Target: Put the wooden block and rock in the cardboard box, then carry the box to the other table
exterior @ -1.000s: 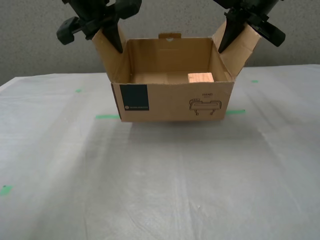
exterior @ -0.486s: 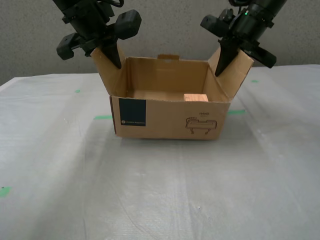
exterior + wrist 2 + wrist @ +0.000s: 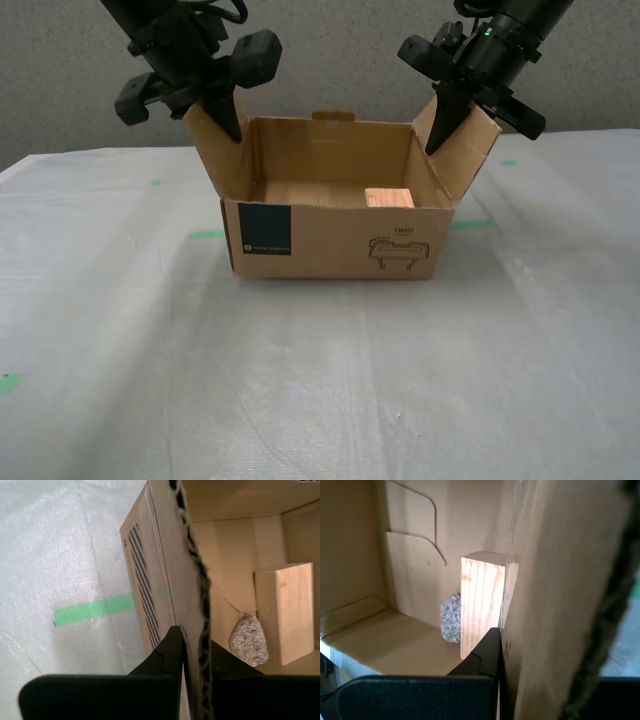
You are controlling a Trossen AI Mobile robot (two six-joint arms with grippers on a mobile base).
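Observation:
The cardboard box (image 3: 335,240) hangs low over the other table (image 3: 320,390), a whitish wrinkled sheet. Its navy label and line drawing face the exterior view. Inside, the wooden block (image 3: 389,198) lies toward the exterior view's right, seen also as wooden block (image 3: 285,612) and wooden block (image 3: 481,602). The rock (image 3: 248,641) lies beside it, between block and side wall, and shows as rock (image 3: 451,618); the front wall hides it in the exterior view. My first gripper (image 3: 215,105) is shut on the flap at the exterior view's left, my second gripper (image 3: 450,115) on the opposite flap.
Green tape marks lie on the sheet: one strip (image 3: 207,234) at the exterior view's left of the box, another strip (image 3: 470,224) at its right, and a mark (image 3: 10,381) near the front left. A grey wall stands behind the table.
Both arms have lowered the box toward the sheet. It now sits lower in the exterior view, with about as much of its inside floor showing. Both grips on the flaps are unchanged.

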